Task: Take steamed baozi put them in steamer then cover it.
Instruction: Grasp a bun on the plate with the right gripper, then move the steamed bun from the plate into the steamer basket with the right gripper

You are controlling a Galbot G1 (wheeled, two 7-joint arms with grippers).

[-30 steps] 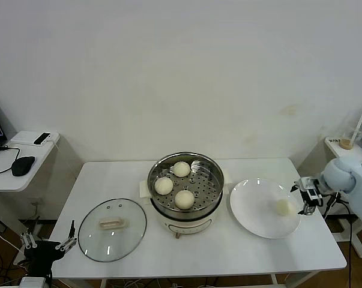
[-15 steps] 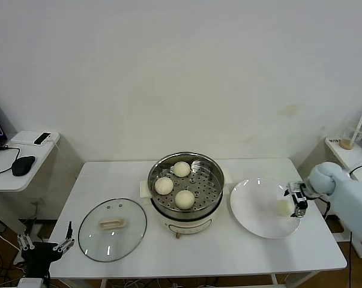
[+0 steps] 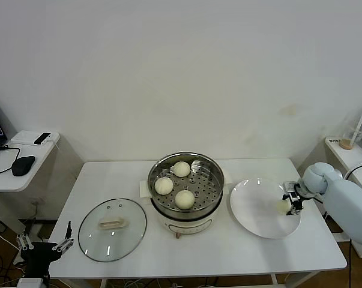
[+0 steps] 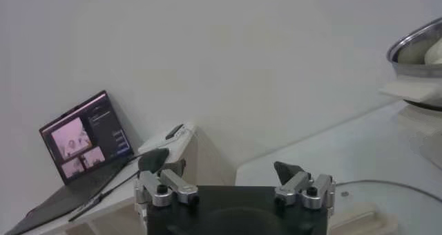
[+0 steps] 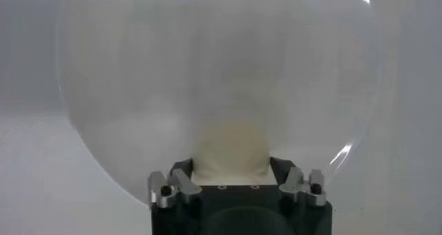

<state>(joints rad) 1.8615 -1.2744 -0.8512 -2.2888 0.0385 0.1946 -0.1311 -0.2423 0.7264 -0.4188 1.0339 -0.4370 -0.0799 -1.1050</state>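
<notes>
The steel steamer [image 3: 215, 180] stands at the table's middle with three cream baozi [image 3: 184, 198] on its perforated tray. A fourth baozi [image 3: 283, 206] [image 5: 231, 153] lies on the right side of the white plate [image 3: 256, 210] [image 5: 207, 70]. My right gripper [image 3: 288, 204] [image 5: 231, 171] is closing on this baozi, one finger at each side. The glass cover [image 3: 112, 221] with its cream handle lies flat on the table left of the steamer. My left gripper [image 3: 44, 245] [image 4: 224, 174] hangs open and empty by the table's front left corner.
A side table [image 3: 24, 157] with a mouse and phone stands at the left, a laptop [image 4: 83, 139] beside it. At the far right, a small shelf holds a cup with a straw [image 3: 355, 137]. The steamer's rim [image 4: 421, 46] shows in the left wrist view.
My right gripper moved left over the plate's edge to the baozi and began to close on it. The left gripper barely moved.
</notes>
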